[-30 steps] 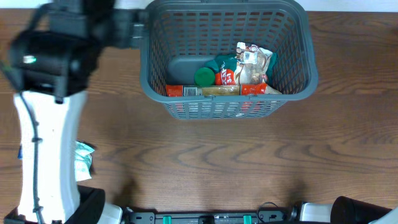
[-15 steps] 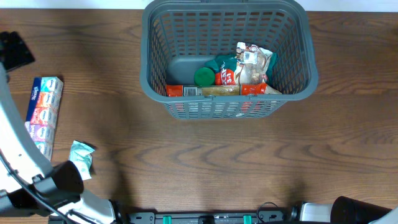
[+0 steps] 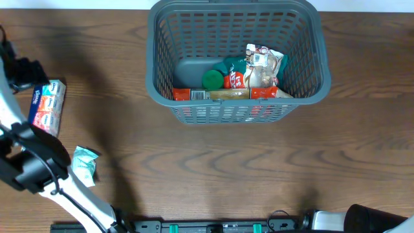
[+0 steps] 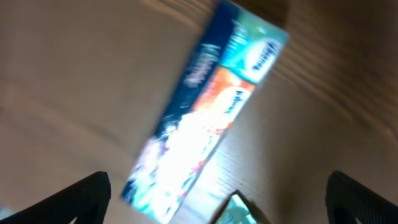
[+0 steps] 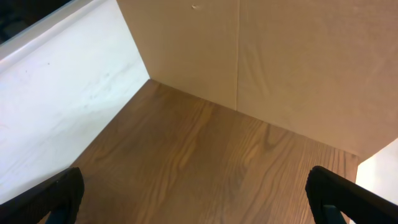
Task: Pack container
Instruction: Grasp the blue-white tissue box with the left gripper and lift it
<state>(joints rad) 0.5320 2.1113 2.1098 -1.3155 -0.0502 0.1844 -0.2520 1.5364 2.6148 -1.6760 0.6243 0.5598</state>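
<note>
The container (image 3: 155, 77), a dark grey lattice basket, stands at the back middle of the table. Inside it lie a green-lidded item (image 3: 212, 79), red packets (image 3: 187, 94) and a pale bag (image 3: 262, 68). A long blue, orange and teal tissue pack (image 3: 48, 103) lies at the far left, blurred in the left wrist view (image 4: 211, 106). My left gripper (image 4: 217, 200) hovers open above the tissue pack, touching nothing. A small teal packet (image 3: 84, 165) lies near it, its corner (image 4: 239, 213) showing between the fingers. My right gripper (image 5: 199, 199) is open over bare wood.
My left arm (image 3: 32, 162) runs along the table's left edge. The right arm's base (image 3: 369, 220) sits at the front right corner. In the right wrist view a white wall (image 5: 56, 99) and a beige panel (image 5: 298, 62) border the table.
My left arm has swung from beside the basket's left wall out to the table's far left, uncovering the tissue pack and ending above it. The right arm has not moved.
</note>
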